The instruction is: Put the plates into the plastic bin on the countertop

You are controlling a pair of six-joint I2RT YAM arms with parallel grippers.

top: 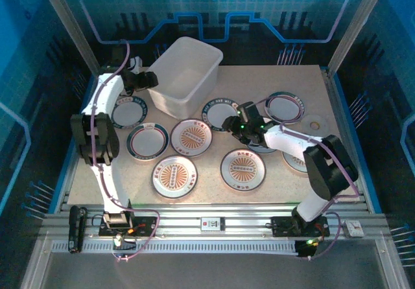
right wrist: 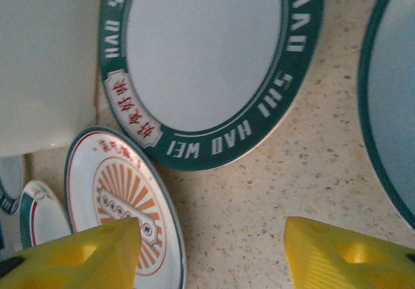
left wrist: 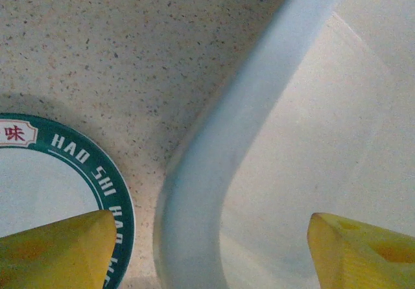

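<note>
Stocktaking: nothing stowed yet

Left claw (left wrist: 213, 227): spread, empty; the plastic bin (left wrist: 194, 192) rim runs between its fingers, and a green-rimmed plate (left wrist: 45, 185) lies just outside one finger.
Right claw (right wrist: 212, 231): spread, empty, over bare counter (right wrist: 259, 179); sunburst plate (right wrist: 120, 185) beside one finger, lettered plate (right wrist: 207, 56) just ahead, bin wall beyond that.
Progress, judged: the bin looks empty and all plates (top: 174, 175) lie on the counter, so every transfer is outstanding.

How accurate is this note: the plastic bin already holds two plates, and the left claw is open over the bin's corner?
One thing is wrong. The plastic bin holds no plates: the top external view shows its inside bare, and the plates lie on the countertop. The left claw is indeed open over the bin's corner.
</note>
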